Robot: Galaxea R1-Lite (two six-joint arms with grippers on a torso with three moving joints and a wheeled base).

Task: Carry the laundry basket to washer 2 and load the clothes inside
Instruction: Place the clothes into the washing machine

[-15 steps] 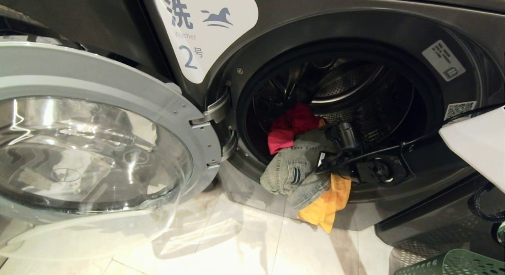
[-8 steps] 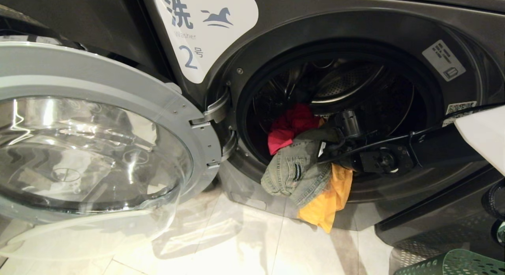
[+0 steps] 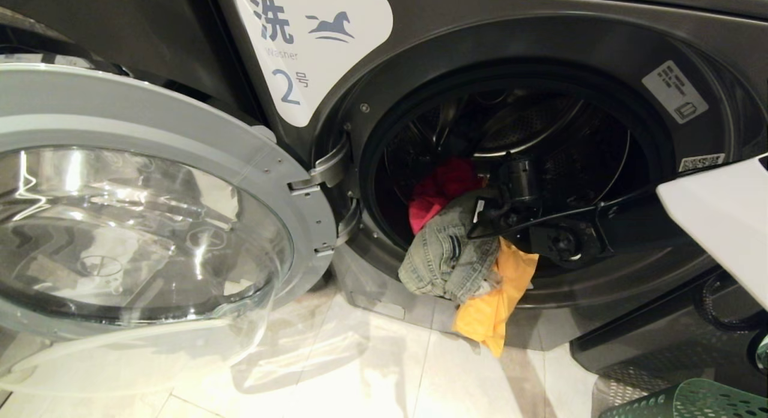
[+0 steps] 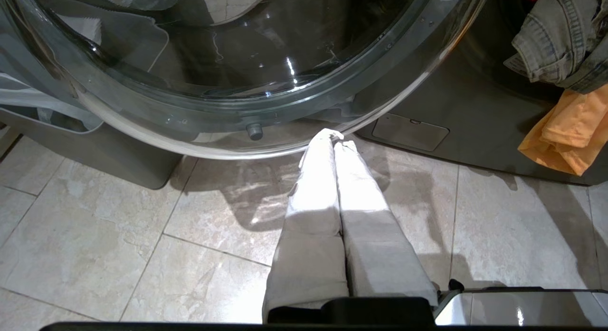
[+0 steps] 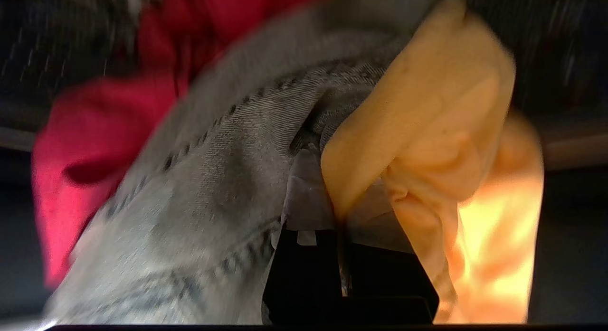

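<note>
Nearest us, a corner of the laundry basket [image 3: 690, 400] sits on the tiled floor [image 3: 336, 370] at our right, just beside the machine's plinth. The left gripper [image 4: 332, 137] hangs low over the tiles, fingers pressed together on nothing, tips just under the rim of the open glass door [image 3: 138, 226].

Further in, the clothes [image 3: 456, 256] straddle the mouth of washer 2 [image 3: 600, 40]. We note the grey-green denim piece [image 3: 447, 259] bunched over the lip, the yellow-orange garment [image 3: 495, 301] drooping below it down the front panel, clear of the floor. The right gripper [image 5: 327, 179] is in among them, jaws closed; in its wrist view the fingertips pinch fabric at the seam where denim meets yellow, though which layer is truly caught we cannot tell.

Deepest, the pink-red garment [image 3: 441, 190] lies inside the drum [image 3: 540, 130].

Handling, as we judge it: all soft and light, nothing fragile. The denim is thicker, bulkier, holds a fold and gives a firm pinch at a seam or waistband. The yellow cloth is thin and limp, likely to slide out and trail; best gathered at the hanging bulk and lifted over the lip, not dragged across it
</note>
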